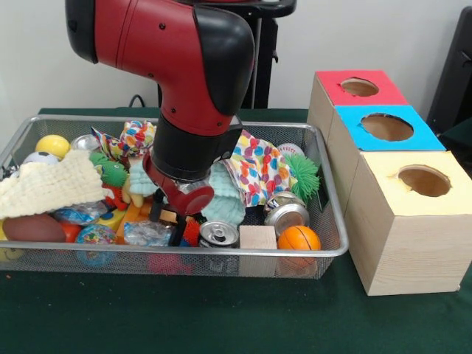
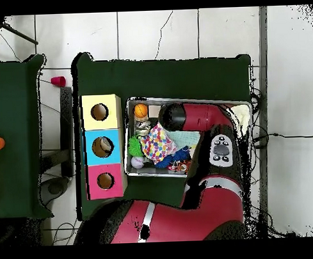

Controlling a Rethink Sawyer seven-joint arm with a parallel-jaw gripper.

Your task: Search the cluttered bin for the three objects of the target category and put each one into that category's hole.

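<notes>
The wire bin [image 1: 333, 247] is packed with mixed items. Near its front lie an upright soda can [image 1: 219, 234], a second can on its side [image 1: 286, 215], a wooden block [image 1: 257, 237] and an orange ball [image 1: 299, 239]. A polka-dot cloth [image 1: 259, 171], a green spiky ball [image 1: 303, 175], a yellow ball [image 1: 52, 144] and a cream knitted cloth [image 1: 48, 184] lie further in. My gripper [image 1: 168, 214] is lowered into the bin's middle, among the clutter left of the upright can. The arm hides it in the overhead view.
Three wooden boxes with round holes stand beside the bin: red [image 1: 360, 87], blue [image 1: 387, 127] and yellow [image 1: 423, 181]. From above, something pale shows inside the blue box's hole [image 2: 102, 147]. The bin's rim [image 2: 128, 139] runs along the boxes.
</notes>
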